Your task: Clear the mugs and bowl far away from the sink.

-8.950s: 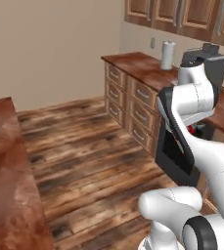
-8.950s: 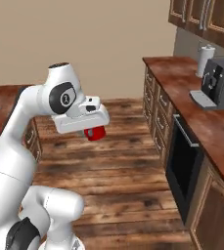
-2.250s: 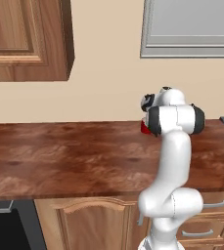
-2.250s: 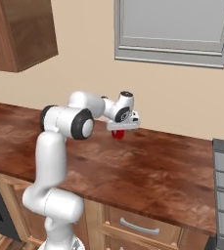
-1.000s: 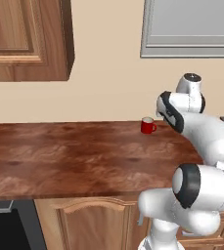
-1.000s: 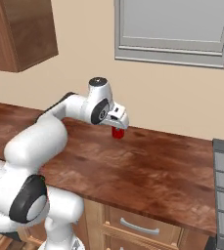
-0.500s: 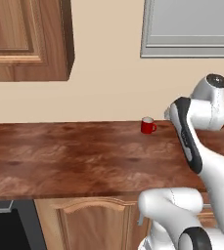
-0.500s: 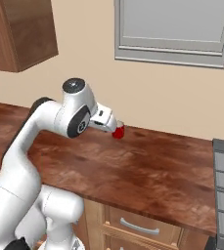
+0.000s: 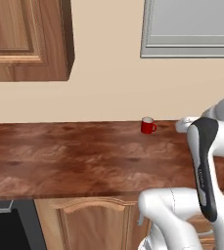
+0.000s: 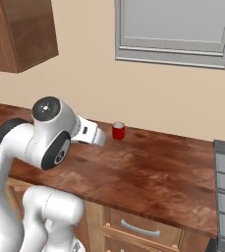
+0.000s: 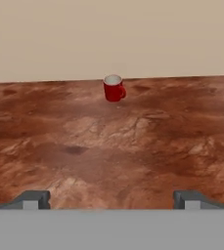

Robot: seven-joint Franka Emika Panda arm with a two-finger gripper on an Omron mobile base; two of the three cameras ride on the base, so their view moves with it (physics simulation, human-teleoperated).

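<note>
The red mug (image 11: pixel 114 88) stands upright on the wooden tabletop (image 11: pixel 133 146), well ahead of the jaws, which are spread wide and empty. It looks light, rigid, glossy and likely slippery; gripping across the body seems safer than the small handle. Beige wall sits just behind it.

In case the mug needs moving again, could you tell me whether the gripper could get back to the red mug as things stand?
Probably yes. The red mug stands upright and alone on the wooden counter near the wall, straight ahead of the open gripper, with bare counter between them.
</note>
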